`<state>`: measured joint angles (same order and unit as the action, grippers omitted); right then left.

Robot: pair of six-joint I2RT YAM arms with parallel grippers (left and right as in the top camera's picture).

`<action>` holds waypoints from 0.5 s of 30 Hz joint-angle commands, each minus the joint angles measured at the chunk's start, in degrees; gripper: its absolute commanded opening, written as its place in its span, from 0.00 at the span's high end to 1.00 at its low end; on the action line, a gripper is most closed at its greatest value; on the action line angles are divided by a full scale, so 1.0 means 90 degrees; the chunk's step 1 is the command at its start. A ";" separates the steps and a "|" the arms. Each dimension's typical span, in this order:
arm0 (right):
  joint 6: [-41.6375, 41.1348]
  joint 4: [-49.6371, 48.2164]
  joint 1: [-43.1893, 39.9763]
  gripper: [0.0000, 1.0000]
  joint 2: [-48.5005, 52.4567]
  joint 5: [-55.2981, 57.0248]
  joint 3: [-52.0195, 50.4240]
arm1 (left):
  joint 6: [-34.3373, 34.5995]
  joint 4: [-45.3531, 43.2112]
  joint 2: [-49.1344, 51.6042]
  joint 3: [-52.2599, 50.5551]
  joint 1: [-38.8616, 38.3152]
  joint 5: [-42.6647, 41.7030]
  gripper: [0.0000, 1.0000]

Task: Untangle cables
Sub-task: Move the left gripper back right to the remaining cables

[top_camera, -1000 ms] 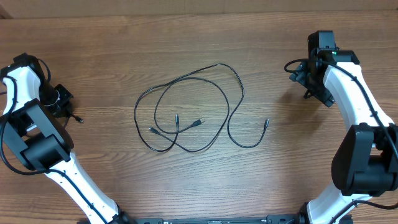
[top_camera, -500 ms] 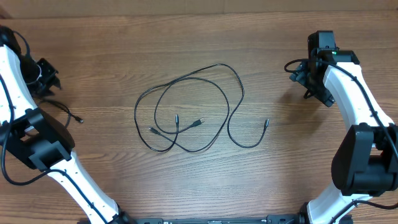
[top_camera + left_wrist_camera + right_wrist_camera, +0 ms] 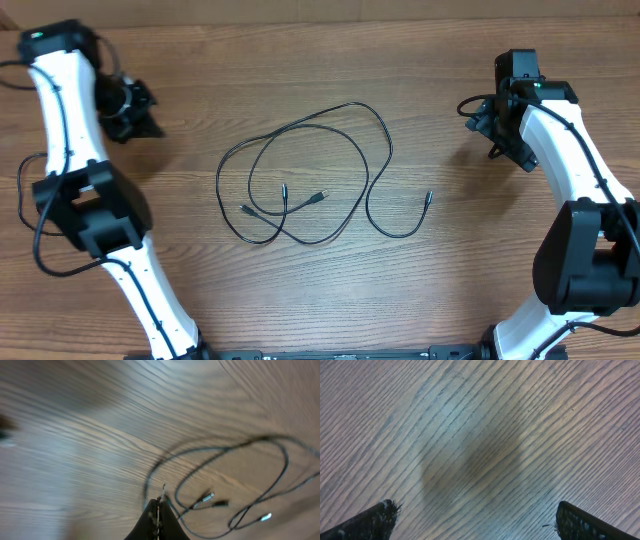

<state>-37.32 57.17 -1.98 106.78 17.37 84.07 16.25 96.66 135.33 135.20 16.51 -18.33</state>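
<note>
The left gripper (image 3: 128, 110) is clenched: in the left wrist view its two dark fingers (image 3: 158, 519) press together with nothing between them. It hangs over bare wood near the far left corner of the table (image 3: 300, 300), well apart from the cables (image 3: 350, 105). That wrist view is blurred.

The right gripper (image 3: 493, 127) is released, with its jaws spread wide. In the right wrist view each dark fingertip (image 3: 376, 519) sits at a bottom corner of the frame, and only wood grain and a soft shadow lie between them. It hovers over the far right part of the table, to the right of the cables and touching none of them.

The cables are thin black cords lying flat in the middle of the table, between the two arms. They form loose, overlapping loops: a large outer loop with a smaller one inside it. Three small plugs (image 3: 322, 195) lie close together inside the loops. A fourth plug (image 3: 428, 197) ends a curl that runs out to the right. In the left wrist view the cables (image 3: 220, 449) show beyond the closed fingers, with pale plug tips near the bottom edge.
</note>
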 commanded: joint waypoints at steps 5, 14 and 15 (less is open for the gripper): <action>-0.0046 -0.0012 0.0002 0.00 -0.0053 0.0063 -0.0012 | -0.0576 0.0022 -0.0051 -0.0328 -0.0981 -0.0138 0.96; -0.0046 -0.0012 0.0002 0.00 -0.0053 0.0063 -0.0012 | -0.0712 0.0022 -0.0559 -0.1185 -0.1906 0.0328 0.96; -0.0046 -0.0012 0.0002 0.00 -0.0053 0.0063 -0.0012 | -0.0712 0.0022 -0.0663 -0.1394 -0.1982 0.0374 0.96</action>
<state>-37.32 57.19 -1.98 106.78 17.39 84.07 11.38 96.60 134.02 126.43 0.25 -17.37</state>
